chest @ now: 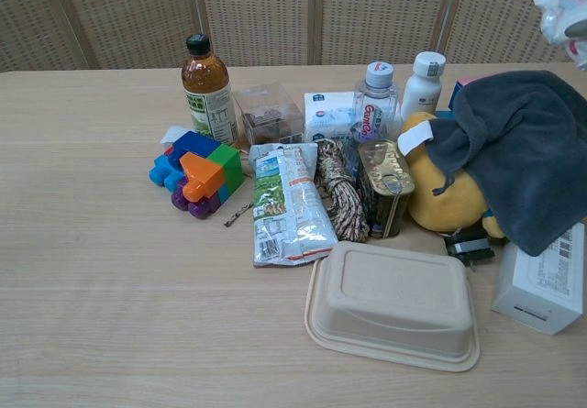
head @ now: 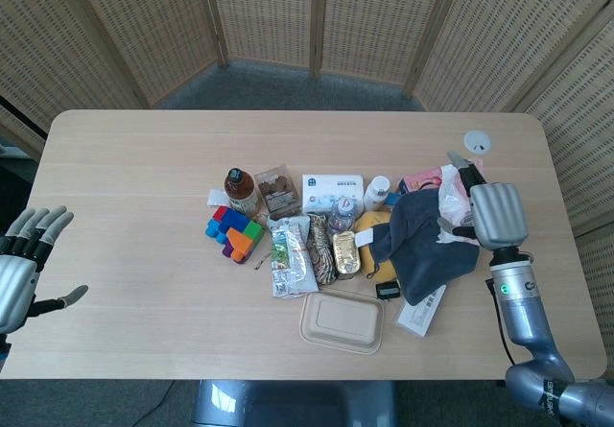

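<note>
The right hand grasps a clear plastic bag, raised above the grey cloth near the tabletop's right edge. The left hand is released, fingers spread, at the left edge.

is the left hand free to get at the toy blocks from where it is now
Probably yes: the left hand is open and holds nothing, and bare table lies between it and the toy blocks, which sit on the pile's left edge.

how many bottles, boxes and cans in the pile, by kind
bottles: 3, the brown tea bottle, clear water bottle, white pill bottle
boxes: 4, the tissue box, clear box, white carton, pink box
cans: 1, the tin can
total: 8
</note>
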